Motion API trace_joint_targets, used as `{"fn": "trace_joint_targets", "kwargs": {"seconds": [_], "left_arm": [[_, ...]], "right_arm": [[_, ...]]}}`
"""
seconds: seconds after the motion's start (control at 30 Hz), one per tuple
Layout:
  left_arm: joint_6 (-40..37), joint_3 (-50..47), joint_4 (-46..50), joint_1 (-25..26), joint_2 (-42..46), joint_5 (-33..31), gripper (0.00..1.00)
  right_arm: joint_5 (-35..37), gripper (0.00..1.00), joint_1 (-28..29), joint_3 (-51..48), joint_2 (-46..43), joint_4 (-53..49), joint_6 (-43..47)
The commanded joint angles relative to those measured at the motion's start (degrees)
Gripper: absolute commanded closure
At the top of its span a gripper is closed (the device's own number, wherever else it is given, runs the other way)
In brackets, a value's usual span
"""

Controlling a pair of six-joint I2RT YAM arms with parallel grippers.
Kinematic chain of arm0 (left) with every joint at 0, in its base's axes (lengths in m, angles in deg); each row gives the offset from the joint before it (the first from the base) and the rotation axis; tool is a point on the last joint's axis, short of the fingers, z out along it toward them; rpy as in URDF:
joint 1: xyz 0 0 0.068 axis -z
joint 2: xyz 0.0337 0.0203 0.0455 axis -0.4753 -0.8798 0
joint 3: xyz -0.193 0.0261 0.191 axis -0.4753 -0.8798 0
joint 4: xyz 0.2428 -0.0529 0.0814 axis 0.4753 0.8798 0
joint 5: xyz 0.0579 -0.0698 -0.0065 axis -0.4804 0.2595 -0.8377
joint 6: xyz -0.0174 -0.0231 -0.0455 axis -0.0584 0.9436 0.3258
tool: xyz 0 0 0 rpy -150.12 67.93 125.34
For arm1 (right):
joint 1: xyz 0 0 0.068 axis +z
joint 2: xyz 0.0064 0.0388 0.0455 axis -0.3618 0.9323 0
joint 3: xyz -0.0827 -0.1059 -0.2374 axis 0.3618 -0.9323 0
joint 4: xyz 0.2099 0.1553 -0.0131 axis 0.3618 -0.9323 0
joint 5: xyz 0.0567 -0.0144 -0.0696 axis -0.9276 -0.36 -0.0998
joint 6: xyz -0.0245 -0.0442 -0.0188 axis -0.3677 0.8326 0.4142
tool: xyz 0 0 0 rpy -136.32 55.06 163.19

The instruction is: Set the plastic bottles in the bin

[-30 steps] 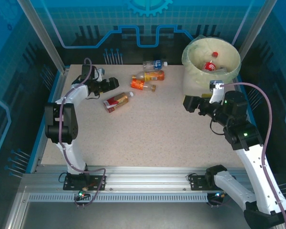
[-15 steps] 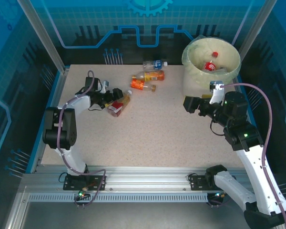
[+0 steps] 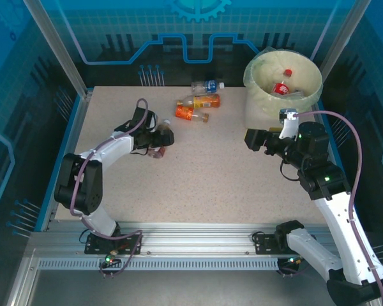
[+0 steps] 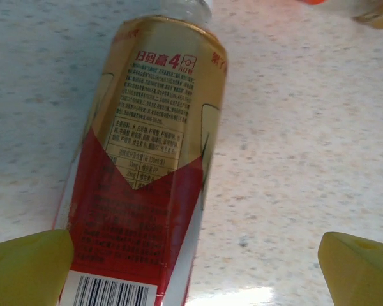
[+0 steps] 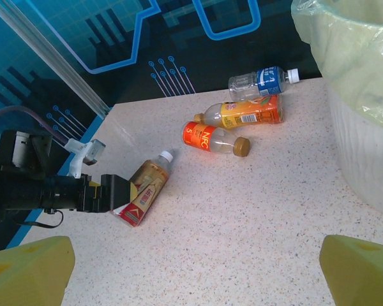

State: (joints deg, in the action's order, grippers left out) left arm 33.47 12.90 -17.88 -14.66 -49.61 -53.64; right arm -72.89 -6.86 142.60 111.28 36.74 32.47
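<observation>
l tool (image 3: 166, 136) now at red-gold btl (image 4: 153, 159)

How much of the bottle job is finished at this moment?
Done: at least one red-labelled bottle lies in the bin. In hand: the open left fingers flank the red-and-gold bottle, not yet closed. Left: that one plus the blue-labelled bottle, the orange-and-yellow bottle and the NFC bottle on the table.

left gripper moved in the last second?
Yes. The left gripper swung right and toward the near edge, away from the table's far-left corner, and now sits open over the red-and-gold bottle.
</observation>
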Motion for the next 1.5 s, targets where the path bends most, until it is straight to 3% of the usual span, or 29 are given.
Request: {"fn": "trace_joint_targets", "kwargs": {"seconds": [0.0, 0.47, 0.7, 1.0, 1.2, 1.47], "left_arm": [[-3.3, 0.9, 5.8, 0.9, -1.8, -9.0, 0.01], [-6.6, 2.0, 4.7, 1.4, -7.1, -0.1, 0.01], [-6.9, 1.4, 4.3, 2.8, -6.5, -4.9, 0.23], [-6.3, -5.0, -2.4, 4.7, 2.1, -5.0, 0.46], [-5.1, -9.8, -6.8, 10.6, 10.5, -6.6, 0.52], [-7.3, -11.9, -10.1, 23.5, 20.7, -10.3, 0.53]], "right_arm": [[0.9, 0.00, 0.9, -0.5, -0.1, 1.4, -0.8], [2.2, 0.00, 1.0, -0.5, -0.4, 0.3, -0.2], [2.5, 0.00, 1.0, -0.7, -0.4, 0.1, -0.3], [0.5, 0.00, 1.1, -2.3, -0.9, 2.9, -2.1], [-4.4, 0.00, 2.2, -2.5, -0.3, 3.4, -3.8], [-6.0, 0.00, 6.2, -1.9, 3.1, 4.2, -8.3]]}}
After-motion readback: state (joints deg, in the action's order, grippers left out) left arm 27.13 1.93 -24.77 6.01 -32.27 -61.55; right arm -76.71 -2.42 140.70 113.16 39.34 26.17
